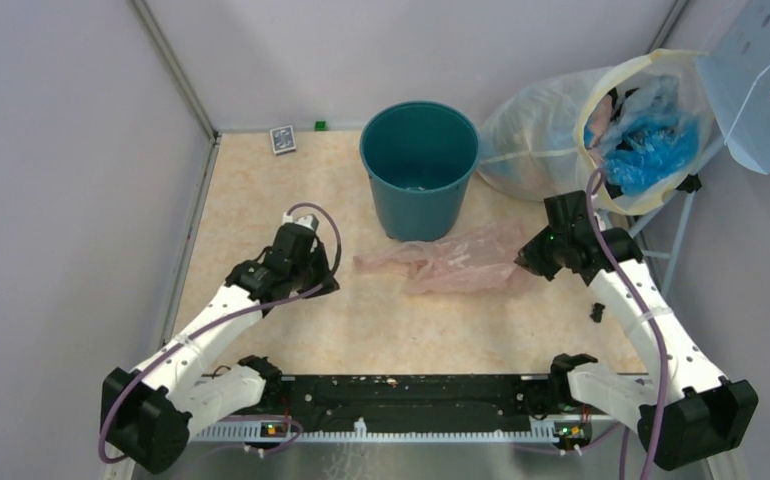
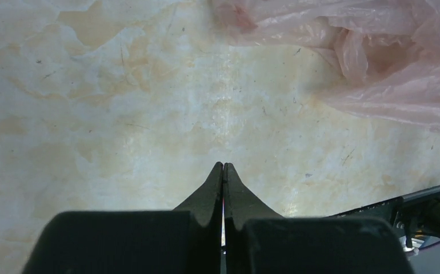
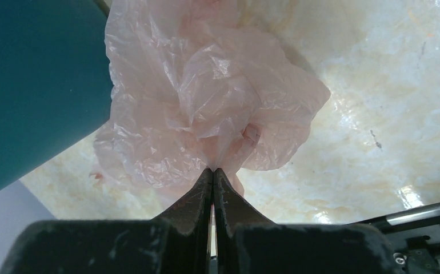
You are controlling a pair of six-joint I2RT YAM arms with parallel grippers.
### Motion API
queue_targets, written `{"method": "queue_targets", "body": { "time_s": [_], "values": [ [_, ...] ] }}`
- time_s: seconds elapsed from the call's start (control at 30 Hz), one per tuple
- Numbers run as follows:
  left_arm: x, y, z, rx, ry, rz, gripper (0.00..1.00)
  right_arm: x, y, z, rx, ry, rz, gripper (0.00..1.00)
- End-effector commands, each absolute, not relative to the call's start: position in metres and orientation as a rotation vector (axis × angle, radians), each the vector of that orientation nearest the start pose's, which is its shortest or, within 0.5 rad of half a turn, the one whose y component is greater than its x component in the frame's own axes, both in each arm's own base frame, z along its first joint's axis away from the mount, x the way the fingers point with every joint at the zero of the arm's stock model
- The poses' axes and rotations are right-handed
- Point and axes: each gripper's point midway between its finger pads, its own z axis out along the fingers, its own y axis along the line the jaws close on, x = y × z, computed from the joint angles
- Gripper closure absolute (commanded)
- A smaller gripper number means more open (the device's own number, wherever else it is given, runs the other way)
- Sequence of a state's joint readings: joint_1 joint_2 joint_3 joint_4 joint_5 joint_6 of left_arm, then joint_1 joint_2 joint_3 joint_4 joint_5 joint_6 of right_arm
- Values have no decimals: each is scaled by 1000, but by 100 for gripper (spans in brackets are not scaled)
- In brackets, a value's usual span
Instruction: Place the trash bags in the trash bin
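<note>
The top view alone shows the whole layout. The thin, translucent pale pink plastic bag (image 1: 451,262) lies crumpled on the beige marbled table (image 1: 261,190), just at 6 o'clock of the round dark teal plastic bin (image 1: 419,170), which stands upright and open. Whether bag and bin touch cannot be told.

Only the right wrist view shows the grip. The right gripper (image 3: 213,170) has its fingers pressed together, and the bag's folds gather into their tips, a pinch of film caught there. The bin's wall fills that view at 9 to 11 o'clock.

The left wrist view shows the left gripper (image 2: 223,166) closed on nothing above bare table. The bag's edge sits at 1 o'clock, apart from the tips.

At 2 o'clock of the bin, a large clear plastic sack with a pale yellow rim (image 1: 561,130) holds bright blue plastic bags (image 1: 651,145), beside a pale blue perforated panel (image 1: 761,80). A small dark card box (image 1: 282,139) and a small green block (image 1: 320,125) sit at 10 o'clock.

The bag's long axis runs from 9 to 3 o'clock, its 3 o'clock end at the right gripper.
</note>
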State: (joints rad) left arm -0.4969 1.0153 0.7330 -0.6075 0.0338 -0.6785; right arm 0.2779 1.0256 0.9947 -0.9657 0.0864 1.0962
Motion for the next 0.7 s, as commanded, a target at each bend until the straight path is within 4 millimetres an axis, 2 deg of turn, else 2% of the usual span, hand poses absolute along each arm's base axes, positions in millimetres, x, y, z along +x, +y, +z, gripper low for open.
{"method": "queue_targets", "body": {
  "time_s": [0.0, 0.07, 0.13, 0.17, 0.23, 0.3, 0.4, 0.43, 0.53, 0.6, 0.67],
  "values": [
    [207, -157, 134, -48, 2519, -612, 100, 243, 88, 175, 935, 2372, 409, 100],
    [201, -176, 146, 48, 2498, -763, 97, 245, 109, 179, 800, 2406, 552, 100],
    [196, -192, 156, 133, 2457, -896, 81, 240, 118, 176, 770, 2438, 609, 99],
    [195, -199, 160, 161, 2436, -955, 72, 237, 120, 174, 766, 2453, 619, 94],
    [196, -208, 161, 169, 2406, -1022, 54, 231, 126, 175, 657, 2486, 660, 63],
    [201, -214, 161, 185, 2373, -1056, 38, 226, 122, 176, 639, 2497, 636, 49],
    [212, -224, 164, 237, 2329, -1082, 27, 223, 114, 185, 597, 2456, 598, 31],
    [216, -228, 167, 266, 2313, -1087, 25, 222, 112, 189, 584, 2438, 597, 27],
    [229, -236, 171, 343, 2292, -1075, 24, 219, 118, 198, 528, 2409, 655, 22],
    [236, -240, 170, 375, 2301, -1065, 24, 216, 130, 204, 458, 2410, 745, 21],
    [239, -245, 168, 409, 2311, -1075, 25, 216, 137, 211, 392, 2408, 753, 20]
  ]
}}
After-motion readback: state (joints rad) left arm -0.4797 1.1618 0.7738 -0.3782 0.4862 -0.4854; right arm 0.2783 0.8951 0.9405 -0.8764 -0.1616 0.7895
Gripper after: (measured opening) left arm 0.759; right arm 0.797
